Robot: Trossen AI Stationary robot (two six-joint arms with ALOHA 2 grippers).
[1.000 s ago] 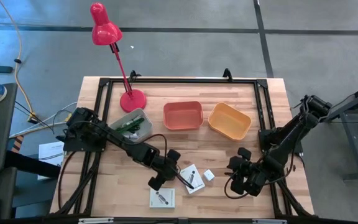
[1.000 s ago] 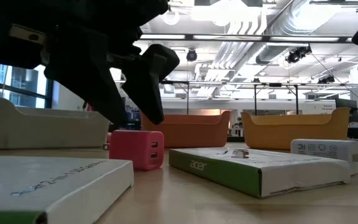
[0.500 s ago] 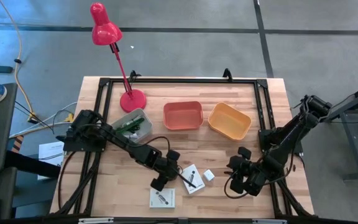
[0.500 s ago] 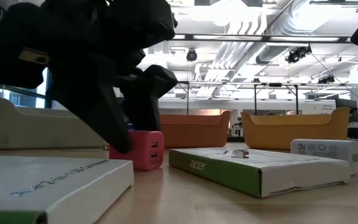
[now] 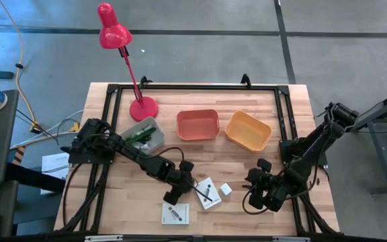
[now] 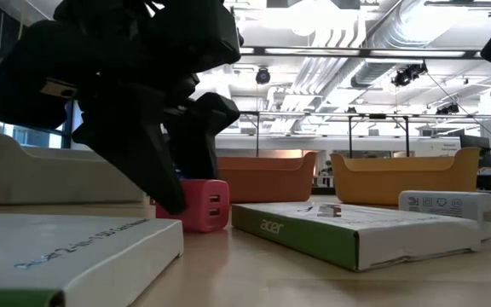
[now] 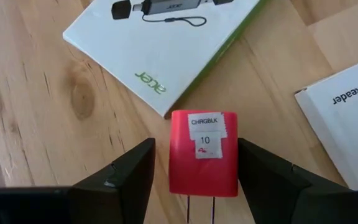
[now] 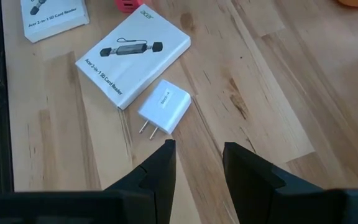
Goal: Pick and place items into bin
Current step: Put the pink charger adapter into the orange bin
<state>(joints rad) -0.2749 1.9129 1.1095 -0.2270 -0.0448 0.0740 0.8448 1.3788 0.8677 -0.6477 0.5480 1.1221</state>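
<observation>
Left gripper (image 7: 194,180) hangs low over the front middle of the wooden table (image 5: 247,168), its two dark fingers (image 7: 126,177) spread apart on either side of a small pink charger block (image 7: 204,152) without visibly pressing on it; the block lies on the wood with a white label on its upper face and its two metal prongs pointing back between the fingers. In the low view the same block (image 6: 199,205) sits on the tabletop with the gripper's dark bulk (image 6: 143,111) down around it. Just beyond the block lies a white Acer card-reader box (image 7: 160,43) with a green edge, and to one side of it a second white box (image 7: 353,118) of the same kind, close to the table's front edge (image 5: 175,213). Right gripper (image 8: 197,158) hovers above the table near its front right, fingers parted with nothing between them, looking toward a white charger plug (image 8: 164,106) that lies flat just beside the Acer box, prongs toward the camera. Farther back, three bins stand in a row across the middle of the table: a grey bin (image 5: 142,134) on the left already holding green and dark objects, an orange-red bin (image 5: 197,125) in the centre and a yellow-orange bin (image 5: 248,130) to its right. At the back left a red desk lamp (image 5: 116,37) stands on its round base, leaning out past the table's far edge.
</observation>
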